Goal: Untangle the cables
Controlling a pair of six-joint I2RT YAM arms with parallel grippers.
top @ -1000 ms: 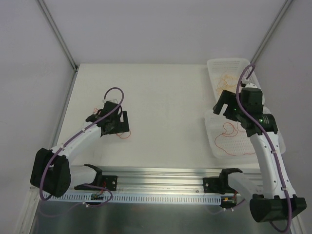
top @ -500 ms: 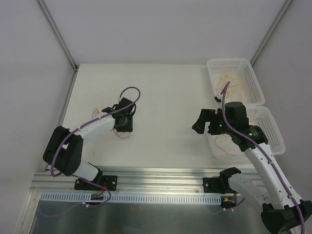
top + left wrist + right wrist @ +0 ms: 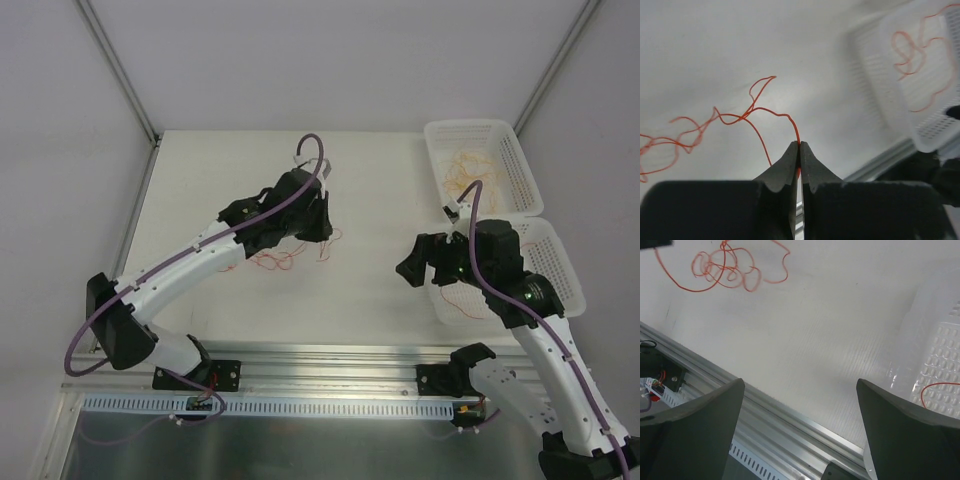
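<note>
The left gripper (image 3: 799, 146) pinches one red-orange cable (image 3: 789, 116) between closed jaws, apparently teasing it from the tangled cables (image 3: 283, 258) lying left of centre on the table (image 3: 380, 200); next the right gripper (image 3: 800, 405), spread wide and empty, probably must pin that clump.

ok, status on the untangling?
Left gripper shut on a red-orange cable, rest of the tangle on the table. Right gripper open, empty. Nothing in the way.
</note>
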